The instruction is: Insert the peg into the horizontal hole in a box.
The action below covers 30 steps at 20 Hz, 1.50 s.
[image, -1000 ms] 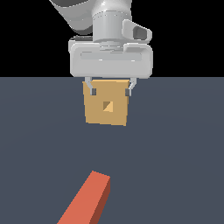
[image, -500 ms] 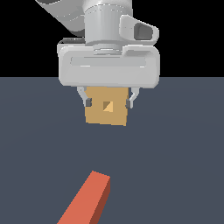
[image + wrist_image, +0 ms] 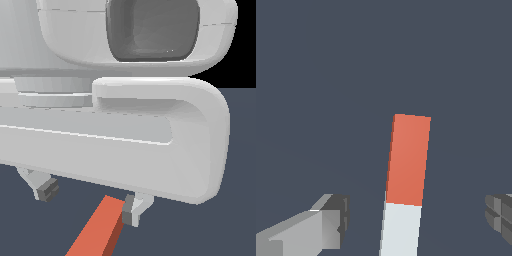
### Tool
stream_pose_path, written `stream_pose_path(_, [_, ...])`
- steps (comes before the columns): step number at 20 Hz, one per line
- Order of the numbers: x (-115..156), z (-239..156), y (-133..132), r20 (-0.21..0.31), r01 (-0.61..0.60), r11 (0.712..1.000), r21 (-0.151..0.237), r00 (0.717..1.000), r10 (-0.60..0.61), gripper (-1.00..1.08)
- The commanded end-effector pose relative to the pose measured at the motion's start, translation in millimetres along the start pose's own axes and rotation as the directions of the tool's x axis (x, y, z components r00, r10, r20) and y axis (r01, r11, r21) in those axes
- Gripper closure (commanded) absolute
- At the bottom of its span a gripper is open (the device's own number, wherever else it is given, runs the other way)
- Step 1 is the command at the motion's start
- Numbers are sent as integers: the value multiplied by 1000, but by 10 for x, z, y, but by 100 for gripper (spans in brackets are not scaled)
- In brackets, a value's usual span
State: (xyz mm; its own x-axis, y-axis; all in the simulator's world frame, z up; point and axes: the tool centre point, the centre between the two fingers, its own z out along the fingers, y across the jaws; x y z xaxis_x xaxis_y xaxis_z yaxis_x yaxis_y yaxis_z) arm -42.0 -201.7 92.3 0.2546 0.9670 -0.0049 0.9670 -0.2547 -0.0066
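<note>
One pincer, grey-white, fills most of the exterior view, its body hiding nearly everything behind it. Two dark-padded fingertips hang below the body: one at the exterior view's left, the other nearer the middle. They stand wide apart, nothing between them; the pincer is open and empty.

One peg, red-orange part showing in the exterior view, lies flat on the dark blue-grey surface. Its end sits just beside the middle fingertip in that view; contact cannot be judged.

Wrist view: same peg, red-orange at the far part, pale grey-white at the near part, lying between the two fingers, clear of both.

Box and hole: hidden in both views.
</note>
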Motion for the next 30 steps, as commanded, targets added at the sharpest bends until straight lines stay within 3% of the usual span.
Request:
stream_pose_path(1, [-310,98,-18,-1,-39,999,-3,999,39,-92])
stream_pose_path(5, [-641,205,-49,-3,-82,997,-6,997,82,-92])
stream_pose_path(10, [-826,267,-70,-5,-106,994,-7,994,106,-92])
stream_pose_path(20, [-799,291,-63,-5,-103,995,-6,995,103,-92])
stream_pose_path(30, [-779,711,-67,-6,-102,995,-6,995,102,-92])
